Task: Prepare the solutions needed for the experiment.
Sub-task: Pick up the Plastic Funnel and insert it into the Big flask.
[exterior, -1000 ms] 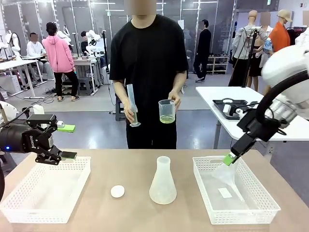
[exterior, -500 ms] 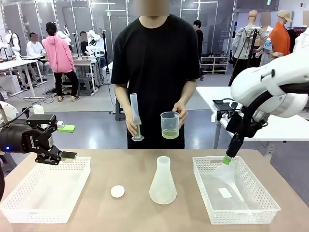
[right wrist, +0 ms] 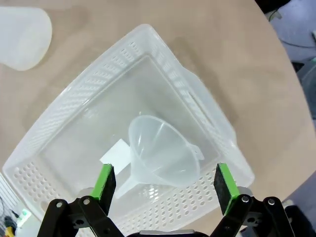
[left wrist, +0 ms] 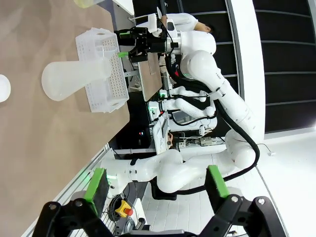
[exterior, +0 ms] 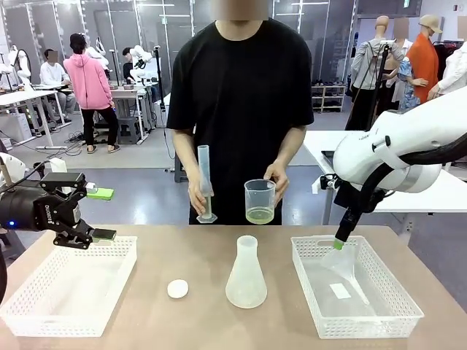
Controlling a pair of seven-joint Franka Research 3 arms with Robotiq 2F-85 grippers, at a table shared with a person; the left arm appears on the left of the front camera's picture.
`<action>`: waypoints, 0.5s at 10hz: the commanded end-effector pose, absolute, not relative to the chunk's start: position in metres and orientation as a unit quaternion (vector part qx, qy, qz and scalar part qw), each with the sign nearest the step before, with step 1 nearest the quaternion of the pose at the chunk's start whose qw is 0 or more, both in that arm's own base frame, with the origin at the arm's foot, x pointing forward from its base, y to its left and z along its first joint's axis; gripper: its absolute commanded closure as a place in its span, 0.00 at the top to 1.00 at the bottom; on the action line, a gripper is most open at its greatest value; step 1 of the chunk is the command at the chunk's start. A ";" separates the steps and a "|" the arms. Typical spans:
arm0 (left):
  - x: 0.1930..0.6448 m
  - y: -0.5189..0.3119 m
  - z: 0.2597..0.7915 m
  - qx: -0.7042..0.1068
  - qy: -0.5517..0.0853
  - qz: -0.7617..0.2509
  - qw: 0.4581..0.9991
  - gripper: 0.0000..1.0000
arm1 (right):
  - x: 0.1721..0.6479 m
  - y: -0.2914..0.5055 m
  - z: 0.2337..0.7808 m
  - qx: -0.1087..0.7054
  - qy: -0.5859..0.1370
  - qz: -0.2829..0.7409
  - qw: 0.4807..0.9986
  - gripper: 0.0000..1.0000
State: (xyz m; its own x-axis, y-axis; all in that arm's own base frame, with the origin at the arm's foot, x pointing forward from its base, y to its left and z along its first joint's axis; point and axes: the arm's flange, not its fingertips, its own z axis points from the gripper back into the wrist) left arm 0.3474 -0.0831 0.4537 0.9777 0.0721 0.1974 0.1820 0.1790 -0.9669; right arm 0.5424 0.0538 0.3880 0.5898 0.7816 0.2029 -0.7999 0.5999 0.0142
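The right pincer (right wrist: 165,182) hangs with its jaws wide apart and nothing between them, over the funnel (right wrist: 163,155) that lies on its side in the right basket (exterior: 368,326). I judge the step in hand to be fetching that funnel, most likely so it can go into the neck of the flask (exterior: 246,281). The flask stands upright mid-tabletop and looks empty.

The solution (exterior: 260,215) is a shallow yellow-green layer in the beaker (exterior: 260,200). The person holds this in one hand (exterior: 277,175) above the far edge of the tabletop, with a tall cylinder (exterior: 205,182) in the other hand (exterior: 197,198).

The next move calls for a straight descent and a gentle close on the funnel's thin rim or stem. It is light, smooth plastic and could skid against the basket floor.

The left pincer (exterior: 101,214) is also spread open and empty, above the left basket (exterior: 51,324).

The count:
- two baskets
- one funnel
- one flask
- one white stopper (exterior: 177,289), just left of the flask
- one beaker
- one cylinder
- one white slip (right wrist: 116,153) under the funnel
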 end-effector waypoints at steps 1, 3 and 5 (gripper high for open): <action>0.347 -0.084 0.455 -0.644 -0.096 -0.037 0.758 1.00 | 0.544 0.052 0.389 0.046 -0.098 0.468 0.877 1.00; 0.347 -0.084 0.455 -0.644 -0.096 -0.037 0.758 1.00 | 0.544 0.052 0.389 0.046 -0.098 0.468 0.877 1.00; 0.347 -0.084 0.455 -0.644 -0.096 -0.037 0.758 1.00 | 0.544 0.052 0.389 0.046 -0.098 0.468 0.877 1.00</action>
State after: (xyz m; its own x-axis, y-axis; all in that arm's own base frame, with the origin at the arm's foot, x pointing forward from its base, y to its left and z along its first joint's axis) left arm 0.3474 -0.0831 0.4537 0.9777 0.0719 0.1973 0.1820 0.1787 -0.9669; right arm 0.5427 0.0537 0.3885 0.5593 0.8031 0.2055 -0.8210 0.5710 0.0028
